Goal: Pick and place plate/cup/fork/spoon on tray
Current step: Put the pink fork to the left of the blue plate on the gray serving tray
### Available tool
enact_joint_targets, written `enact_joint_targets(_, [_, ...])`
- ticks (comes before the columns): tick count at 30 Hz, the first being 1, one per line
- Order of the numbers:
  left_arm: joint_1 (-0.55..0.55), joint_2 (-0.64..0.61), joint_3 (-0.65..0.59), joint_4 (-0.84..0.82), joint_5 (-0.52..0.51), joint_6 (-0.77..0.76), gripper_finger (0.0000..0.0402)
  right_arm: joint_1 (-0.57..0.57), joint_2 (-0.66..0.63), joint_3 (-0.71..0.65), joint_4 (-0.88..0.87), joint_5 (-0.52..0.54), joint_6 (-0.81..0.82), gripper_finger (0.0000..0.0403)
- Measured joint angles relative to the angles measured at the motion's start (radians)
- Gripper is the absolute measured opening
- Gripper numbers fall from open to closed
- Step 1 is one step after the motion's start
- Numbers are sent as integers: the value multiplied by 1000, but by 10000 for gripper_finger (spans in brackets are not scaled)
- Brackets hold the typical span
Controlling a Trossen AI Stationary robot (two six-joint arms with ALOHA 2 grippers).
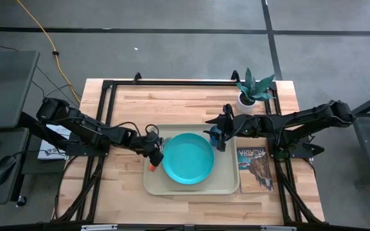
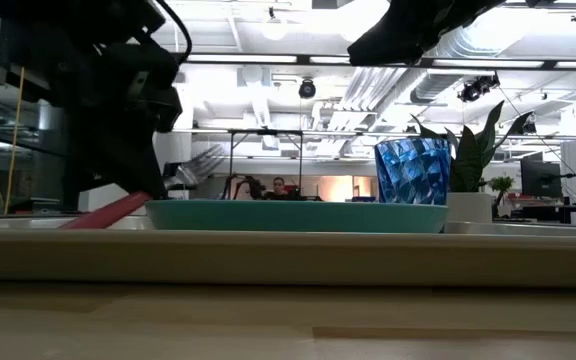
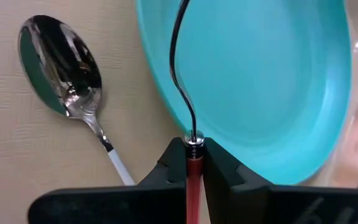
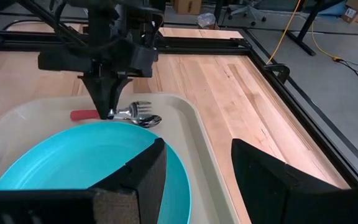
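Note:
The turquoise plate lies in the middle of the beige tray. My left gripper is at the plate's left rim, shut on the fork. The spoon lies on the tray floor beside it; its white handle is partly hidden under my gripper. The blue cup stands upright on the tray at its far right corner. My right gripper is open and empty just above the cup, fingers toward the plate. My left gripper pinches the fork's red-pink handle between its two fingers, at the end where the metal neck begins. The fingers come from above, pointing down, and lie across the fork. The fork is tilted: the handle's free end slopes down to the tray and the tines are raised.
A white pot with a green plant stands at the far right of the table. A book lies right of the tray. A black frame runs round the work area. Bare wood lies beyond the tray's far rim.

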Motion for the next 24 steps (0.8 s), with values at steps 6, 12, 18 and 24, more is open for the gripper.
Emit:
enact_joint_targets(6, [0, 82, 2, 18, 0, -35, 1, 0, 0, 0, 0, 0, 0, 172])
enact_joint_targets(12, [6, 115, 0, 63, 2, -27, 1, 0, 0, 0, 0, 0, 0, 172])
enact_joint_targets(18, [19, 84, 0, 85, -8, 2, 1, 0, 0, 0, 0, 0, 0, 172])
enact_joint_targets(24, [19, 33, 0, 83, -87, 34, 1, 0, 0, 0, 0, 0, 0, 172])
